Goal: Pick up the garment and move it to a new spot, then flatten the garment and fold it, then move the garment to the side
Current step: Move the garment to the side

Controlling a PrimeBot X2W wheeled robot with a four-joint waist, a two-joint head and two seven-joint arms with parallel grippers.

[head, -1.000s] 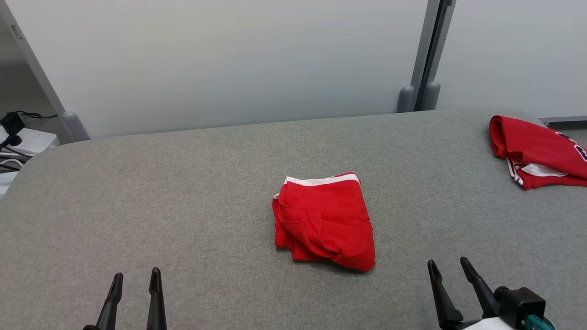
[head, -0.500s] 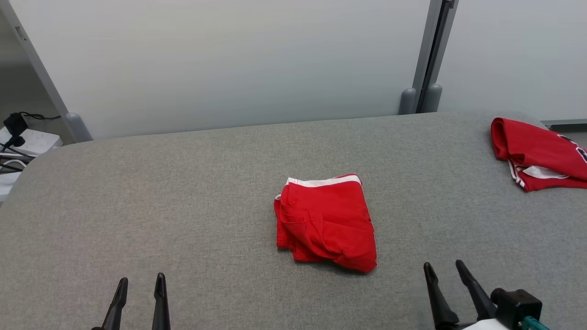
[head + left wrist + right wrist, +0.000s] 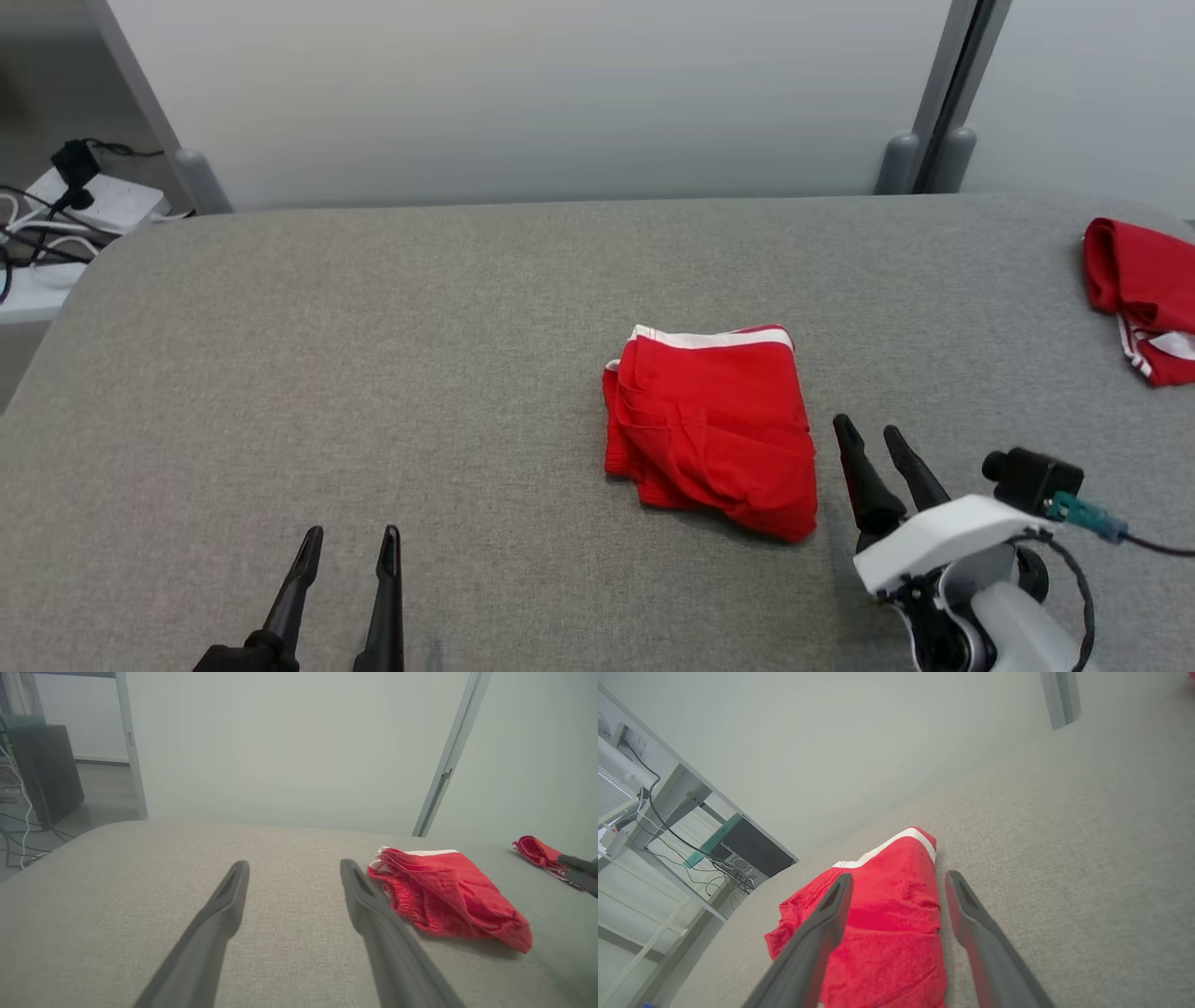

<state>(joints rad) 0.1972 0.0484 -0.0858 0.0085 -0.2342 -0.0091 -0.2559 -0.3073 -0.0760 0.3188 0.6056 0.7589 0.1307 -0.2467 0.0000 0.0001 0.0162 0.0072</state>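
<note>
Red and bunched, the garment (image 3: pixel 711 425) lay near the middle of the grey surface (image 3: pixel 373 327), ungrasped, with the right tool (image 3: pixel 866 427) just to its right and the left tool (image 3: pixel 353 532) well apart at near left (both wide open, empty), so every step looked not yet done.

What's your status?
Left tool open, apart. Right tool open beside shorts, nothing held. Shorts loosely folded, centred. Other red garment far right, out of the way.
</note>
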